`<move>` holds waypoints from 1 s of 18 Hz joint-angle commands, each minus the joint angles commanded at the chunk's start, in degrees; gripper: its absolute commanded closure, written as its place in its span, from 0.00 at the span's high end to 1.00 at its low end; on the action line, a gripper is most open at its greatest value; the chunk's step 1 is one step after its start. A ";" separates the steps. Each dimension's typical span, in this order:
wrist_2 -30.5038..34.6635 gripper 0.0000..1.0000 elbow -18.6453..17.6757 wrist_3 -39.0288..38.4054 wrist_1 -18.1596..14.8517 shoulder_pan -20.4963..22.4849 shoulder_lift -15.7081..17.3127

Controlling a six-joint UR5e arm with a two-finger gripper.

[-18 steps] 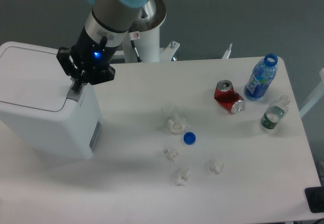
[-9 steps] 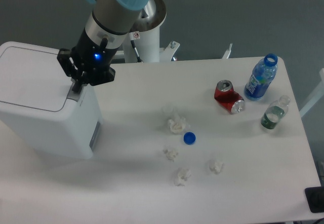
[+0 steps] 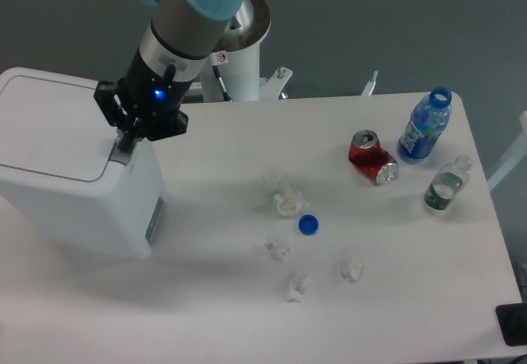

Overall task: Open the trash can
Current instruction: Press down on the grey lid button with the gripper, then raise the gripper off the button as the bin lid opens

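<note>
The large white boxy plastic trash can [image 3: 70, 162] stands at the table's left end, its flat lid down. The black two-finger gripper [image 3: 125, 141] rests its tip on the grey button strip [image 3: 121, 156] at the lid's right edge, barely lower than a second ago; its fingers are shut.

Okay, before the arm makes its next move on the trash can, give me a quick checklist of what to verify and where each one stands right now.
1. Lid shut: ok, it lies flat, not yet open.
2. Gripper over the button strip: ok, fingertips sit at it.
3. Fingertips touching the strip: cannot tell.
4. Jaws open or shut: shut.
5. Trash can upright on the table: ok.
6. Can, bottles and paper scraps apart from the trash can: ok.
</note>
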 joint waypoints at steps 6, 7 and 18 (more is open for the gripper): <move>0.00 0.00 0.09 0.00 0.00 0.09 0.00; 0.00 0.00 0.09 0.00 0.00 0.00 0.00; 0.00 0.00 0.26 0.00 -0.09 0.26 0.35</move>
